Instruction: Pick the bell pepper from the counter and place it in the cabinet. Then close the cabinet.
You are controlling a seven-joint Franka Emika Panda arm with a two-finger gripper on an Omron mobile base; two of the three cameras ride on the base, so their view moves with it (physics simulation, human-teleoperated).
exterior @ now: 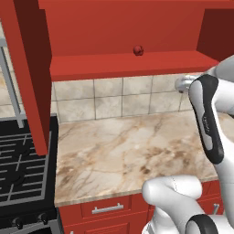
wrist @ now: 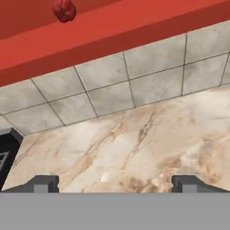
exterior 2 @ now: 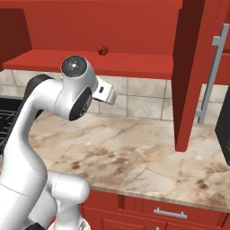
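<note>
The bell pepper (exterior: 138,50) is seen on the red inside shelf (exterior: 128,66) of the cabinet (exterior: 114,27), far back from the shelf's front edge, and nothing is touching it. In the right base view the same pepper (exterior 2: 102,50) is found on the shelf above the arm's upper joint, and in the hand view it (wrist: 64,10) is shown at the top left, above the shelf's front edge.

Both cabinet doors are standing open. The left door (exterior: 27,73) is turned out toward the near side, above the edge of the black gas stove (exterior: 23,169). The right door (exterior 2: 193,72) is also swung out, and its long silver bar handle (exterior 2: 209,76) is seen on its right side.

The hand (wrist: 115,183) is held above the bench (exterior: 128,151), below the level of the shelf and well apart from the pepper. Its two dark fingertips (wrist: 40,183) are spread wide, with bare marble seen between them, and nothing is held. In the left base view the hand (exterior: 183,83) is partly hidden behind the arm, in front of the grey tiled wall (exterior: 114,98).

The bench is a beige marble slab with brown veins. Below its near edge, red drawers (exterior: 107,208) with short silver handles are seen. A dark corner of the stove (wrist: 6,148) is shown at the left edge of the hand view.
</note>
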